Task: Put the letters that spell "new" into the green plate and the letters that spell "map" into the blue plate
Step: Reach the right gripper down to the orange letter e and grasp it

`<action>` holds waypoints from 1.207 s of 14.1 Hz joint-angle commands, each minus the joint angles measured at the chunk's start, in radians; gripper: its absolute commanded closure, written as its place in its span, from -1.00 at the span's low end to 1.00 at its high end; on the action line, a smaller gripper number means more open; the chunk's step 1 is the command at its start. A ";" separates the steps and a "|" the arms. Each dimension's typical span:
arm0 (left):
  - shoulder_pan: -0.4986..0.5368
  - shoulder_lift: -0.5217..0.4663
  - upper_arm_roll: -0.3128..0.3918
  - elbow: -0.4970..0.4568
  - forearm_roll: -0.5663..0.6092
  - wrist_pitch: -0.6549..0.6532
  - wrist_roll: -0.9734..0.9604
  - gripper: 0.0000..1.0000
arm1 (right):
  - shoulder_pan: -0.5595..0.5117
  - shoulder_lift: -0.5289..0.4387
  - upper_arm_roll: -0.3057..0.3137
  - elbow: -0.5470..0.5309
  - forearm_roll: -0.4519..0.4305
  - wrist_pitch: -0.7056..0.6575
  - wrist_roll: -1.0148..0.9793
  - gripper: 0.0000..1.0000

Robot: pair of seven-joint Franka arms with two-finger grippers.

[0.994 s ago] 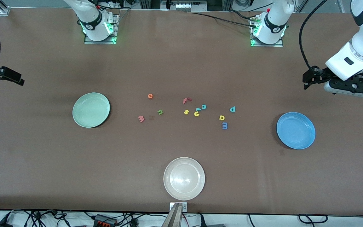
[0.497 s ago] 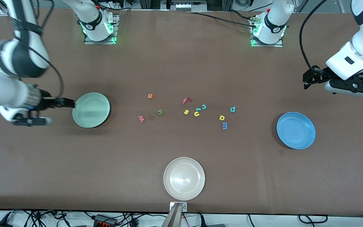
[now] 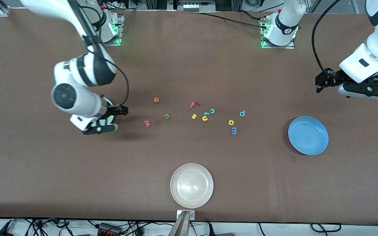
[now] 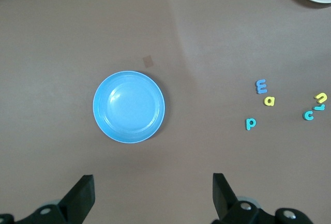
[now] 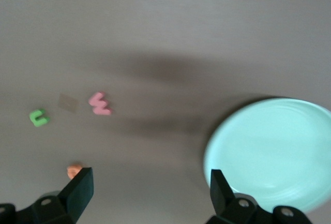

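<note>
Change: the right arm has swung in from the table's edge, and the right gripper point(image 3: 118, 111) now hangs over the green plate point(image 5: 271, 151), hiding most of it in the front view.
Right gripper: fingers spread wide, empty.
Left gripper point(image 3: 320, 83): unmoved, waiting above the table near the blue plate point(image 3: 308, 135), fingers wide, empty.
"new" letters: pinkish-red w point(image 3: 147, 123), green n point(image 3: 166, 116) and orange e point(image 3: 156, 100) lie on the table just beside the green plate.
"map" letters: blue m point(image 3: 234, 130), yellow a point(image 3: 231, 122) and teal p point(image 3: 242, 113) lie clustered toward the blue plate.
Clutter between: red f point(image 3: 194, 104), yellow s point(image 3: 194, 116), yellow u point(image 3: 204, 118), teal c point(image 3: 212, 111).
Other: beige-white plate point(image 3: 192, 186) nearest the front camera.
</note>
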 commanded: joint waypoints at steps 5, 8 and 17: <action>0.000 -0.012 0.002 0.002 -0.023 -0.012 0.010 -1.00 | 0.193 0.071 -0.009 -0.109 0.013 0.180 0.258 -1.00; -0.002 -0.012 0.002 0.002 -0.021 -0.012 0.010 -1.00 | 0.254 0.131 -0.009 -0.109 0.013 0.253 0.360 -1.00; 0.000 -0.010 -0.027 0.005 -0.021 -0.014 0.000 -1.00 | 0.305 0.142 -0.009 -0.153 0.012 0.254 0.426 -0.69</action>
